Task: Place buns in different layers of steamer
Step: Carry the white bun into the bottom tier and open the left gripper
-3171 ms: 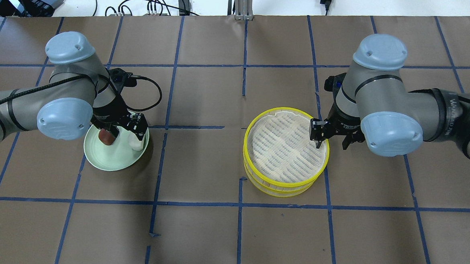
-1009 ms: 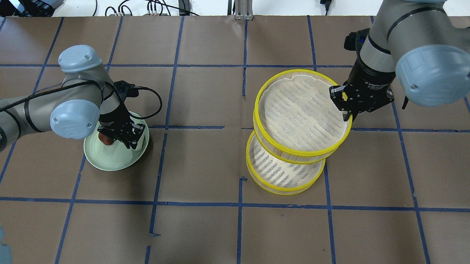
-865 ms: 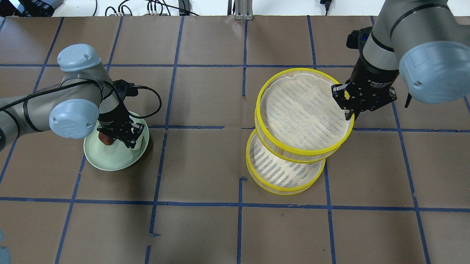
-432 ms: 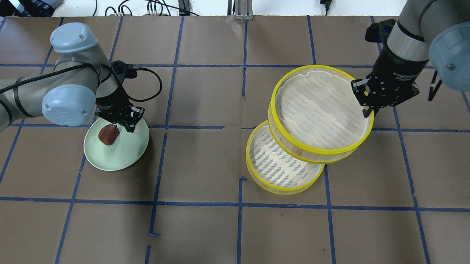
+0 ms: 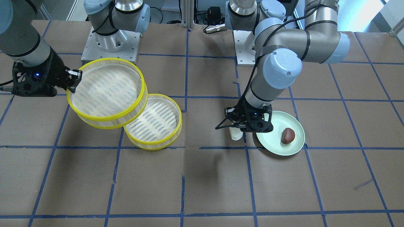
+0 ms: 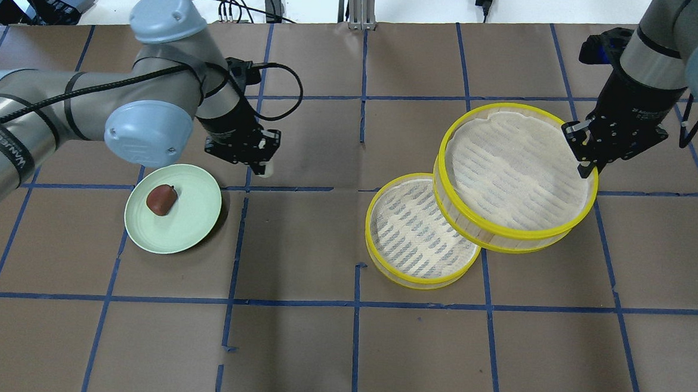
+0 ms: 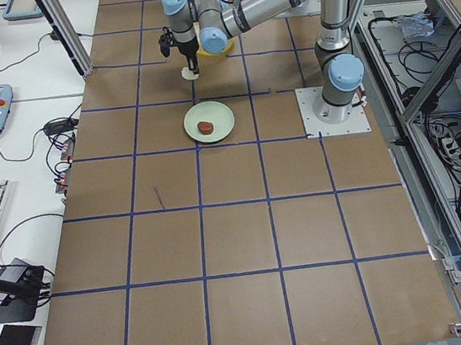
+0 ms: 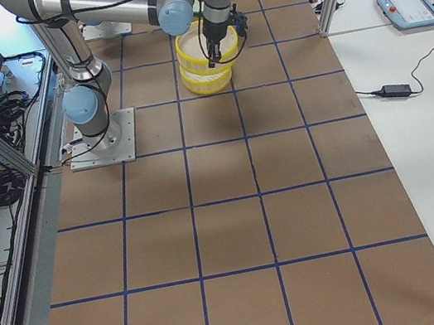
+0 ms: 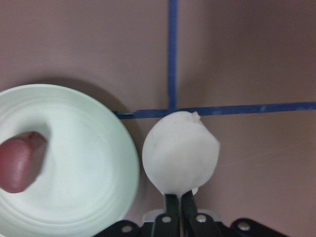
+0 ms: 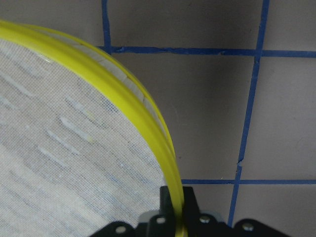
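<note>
My left gripper [image 6: 262,163] is shut on the white bun [image 5: 236,134], which hangs above the table just off the plate's edge and shows in the lower middle of the left wrist view [image 9: 180,157]. The reddish-brown bun [image 6: 161,199] lies on the pale green plate [image 6: 195,233]. My right gripper [image 6: 583,165] is shut on the yellow rim of the upper steamer tray [image 6: 514,169] and holds it tilted in the air. That tray overlaps the far right side of the lower tray [image 6: 412,238], which stands empty on the table. The clamped rim shows in the right wrist view [image 10: 163,148].
The table is brown paper with a blue tape grid. The arms' base plates [image 5: 110,44] and cables [image 6: 245,8] are at the far edge. The left arm's cable [image 6: 283,91] loops beside its wrist.
My left gripper has lifted the white bun off the plate and carried it right and away from the plate. My right gripper has lifted the upper tray and moved it right, uncovering the lower one.
</note>
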Robot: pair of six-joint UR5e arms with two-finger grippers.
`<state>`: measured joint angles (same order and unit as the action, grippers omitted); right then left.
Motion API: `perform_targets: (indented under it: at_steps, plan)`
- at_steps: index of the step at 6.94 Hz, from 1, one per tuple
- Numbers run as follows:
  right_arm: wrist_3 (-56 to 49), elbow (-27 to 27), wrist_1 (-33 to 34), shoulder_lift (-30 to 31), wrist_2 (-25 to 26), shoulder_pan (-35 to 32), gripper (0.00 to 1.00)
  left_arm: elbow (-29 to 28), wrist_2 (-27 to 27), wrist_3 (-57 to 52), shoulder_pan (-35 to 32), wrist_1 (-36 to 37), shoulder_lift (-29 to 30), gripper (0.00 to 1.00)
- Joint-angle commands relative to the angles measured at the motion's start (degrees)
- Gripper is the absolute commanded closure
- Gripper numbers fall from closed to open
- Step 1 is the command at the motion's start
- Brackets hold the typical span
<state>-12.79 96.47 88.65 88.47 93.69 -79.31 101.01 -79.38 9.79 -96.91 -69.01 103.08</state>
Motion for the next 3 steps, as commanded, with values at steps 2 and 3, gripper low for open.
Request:
perform_targets:
  at_steps: [2,3]
  plan:
    - [-1.62,-0.05,-0.94,0.13,0.79,0.74,0.89,-0.64,11.17,17.14,-15.28,13.74,7.8,0.88]
    - [-1.62,-0.05,-0.76,0.13,0.79,0.65,0.89,-0.64,11.0,18.32,-16.81,15.46,10.27,0.83]
